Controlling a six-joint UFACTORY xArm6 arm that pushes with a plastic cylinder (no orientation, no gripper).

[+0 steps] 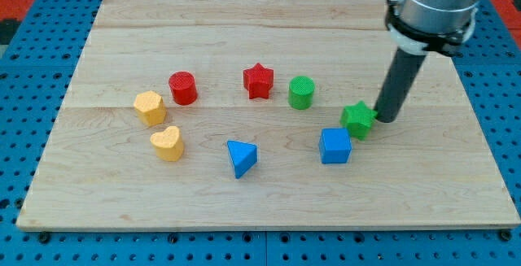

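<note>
A pale wooden board [269, 209] lies on a blue pegboard surface [32, 71] dotted with holes. A dark rod [397, 83] comes down from a silver-grey arm housing [435, 2] at the view's top right. My tip [386, 119] rests on the board right against the right side of the green star block [358, 119] — touching it or just beside it; the view does not settle which. The rod has nothing to open or close and carries nothing.

Eight small blocks sit in a loose ring across the middle of the board. Just below and to the left of the green star is a blue cube [334, 146], close to it. Up and to the left of the star stands a green cylinder [301, 93], and left of that a red star block [258, 80]. Further left is a red cylinder [183, 88]. On the ring's left side sits a yellow hexagonal block [150, 107], with a yellow heart block [167, 143] just below it. At the bottom of the ring — between the heart and the cube — is a blue triangular block [241, 158].

All blocks stand apart from one another; the green star and blue cube are the nearest pair.
</note>
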